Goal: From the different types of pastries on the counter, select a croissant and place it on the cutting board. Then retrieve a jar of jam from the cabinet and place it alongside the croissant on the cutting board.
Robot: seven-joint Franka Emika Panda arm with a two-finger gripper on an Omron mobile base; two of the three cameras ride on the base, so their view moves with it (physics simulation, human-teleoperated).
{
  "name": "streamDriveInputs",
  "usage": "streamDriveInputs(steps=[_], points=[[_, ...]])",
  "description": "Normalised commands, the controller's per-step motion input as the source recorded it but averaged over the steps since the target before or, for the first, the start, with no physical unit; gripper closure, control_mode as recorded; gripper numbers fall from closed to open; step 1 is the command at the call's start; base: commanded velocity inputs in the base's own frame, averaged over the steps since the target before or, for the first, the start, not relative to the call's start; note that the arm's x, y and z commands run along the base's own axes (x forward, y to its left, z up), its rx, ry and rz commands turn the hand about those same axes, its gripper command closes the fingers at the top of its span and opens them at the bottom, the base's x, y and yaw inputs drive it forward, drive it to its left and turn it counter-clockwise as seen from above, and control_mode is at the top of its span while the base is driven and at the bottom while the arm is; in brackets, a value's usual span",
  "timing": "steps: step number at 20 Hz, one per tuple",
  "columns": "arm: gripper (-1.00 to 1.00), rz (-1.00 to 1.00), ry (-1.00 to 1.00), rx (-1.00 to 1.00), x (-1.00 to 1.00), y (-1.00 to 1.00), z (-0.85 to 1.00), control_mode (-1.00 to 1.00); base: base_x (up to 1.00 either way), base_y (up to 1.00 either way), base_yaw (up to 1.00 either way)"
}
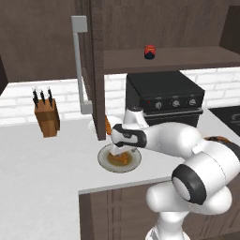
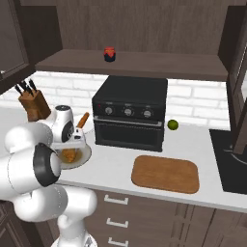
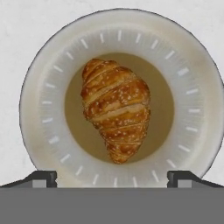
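Below the pincer (image 3: pixel 112 175), straight along its line of sight, the croissant (image 3: pixel 116 109) lies in the well of a round plate (image 3: pixel 39 131). The pincer's two dark tips stand wide apart with nothing between them, one at each side of the plate's near rim, not touching the pastry. In the hand view the croissant's long axis runs nearly up and down, tilted a little: its broad blunt end points up and left, away from the tips, and its narrow end points down toward them (slightly nearer the right tip). In the right base view the pincer hangs close over the plate on the counter (image 2: pixel 111 169); the board (image 2: pixel 165 174) lies well off to its right, before the oven (image 2: pixel 129 113). Up above, the jar (image 2: pixel 110 54) sits on the cabinet (image 2: pixel 144 19) shelf.
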Motion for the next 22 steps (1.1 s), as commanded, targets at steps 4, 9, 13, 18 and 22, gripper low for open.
streamDriveInputs(steps=[4,9,13,18,22], points=[[-1.00,0.00,0.00,-0.02,0.10,0.00,-0.21,-1.00,0.00,0.00,0.00],[-1.00,0.00,0.00,0.00,0.18,0.00,-0.17,-1.00,0.00,0.00,0.00],[-1.00,0.00,0.00,0.00,0.18,0.00,-0.14,-1.00,0.00,0.00,0.00],[-1.00,0.00,0.00,-0.01,0.08,0.00,-0.15,-1.00,0.00,0.00,0.00],[-1.00,0.00,0.00,-0.03,0.01,0.01,-0.20,-1.00,0.00,0.00,0.00]])
